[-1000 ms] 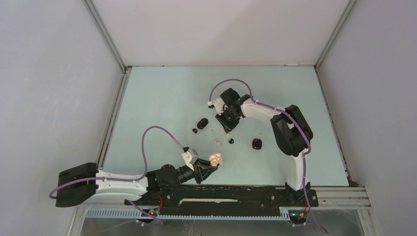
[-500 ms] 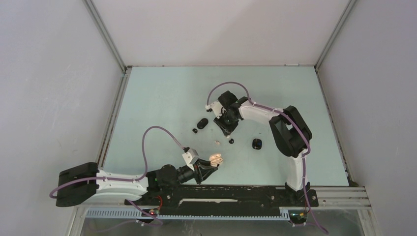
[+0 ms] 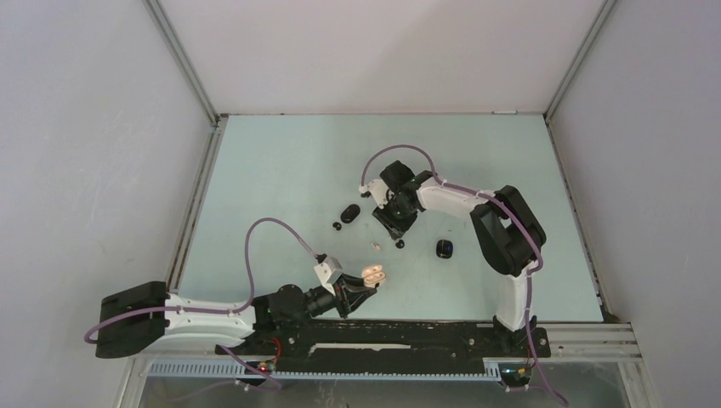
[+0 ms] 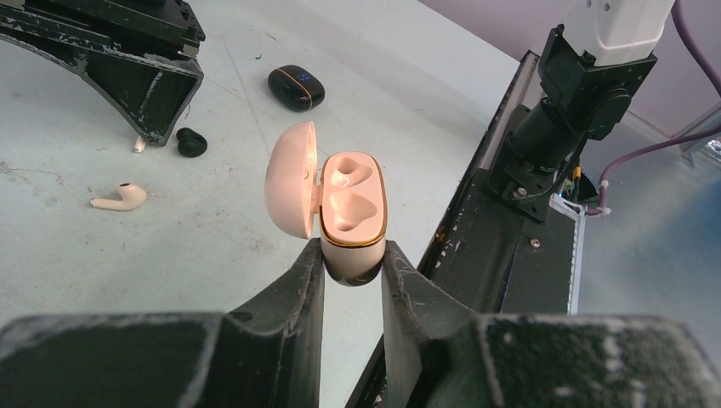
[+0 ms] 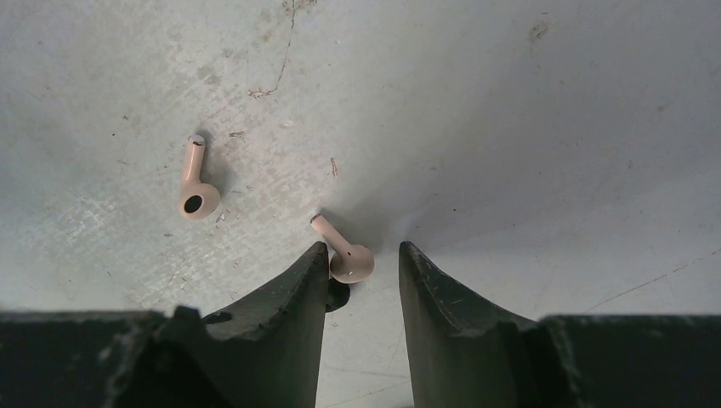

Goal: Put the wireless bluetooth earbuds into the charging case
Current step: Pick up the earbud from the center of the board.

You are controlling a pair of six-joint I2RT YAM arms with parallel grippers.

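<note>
Now | left gripper (image 4: 351, 255) clamps open cream case (image 4: 353, 212) | right gripper (image 5: 364, 248) parted astride cream earbud (image 5: 350, 262) | second earbud (image 5: 194, 191), black case (image 4: 296, 87) nearby

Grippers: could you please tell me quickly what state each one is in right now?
Left gripper: shut on the open cream charging case.
Right gripper: open, a cream earbud loose between its jaws.

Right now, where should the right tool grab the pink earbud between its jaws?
Probably grip the pink earbud by its rounded head, coming straight down with the right tool, jaws either side. It lies flat on the table, and its thin stem offers little to pinch.
</note>
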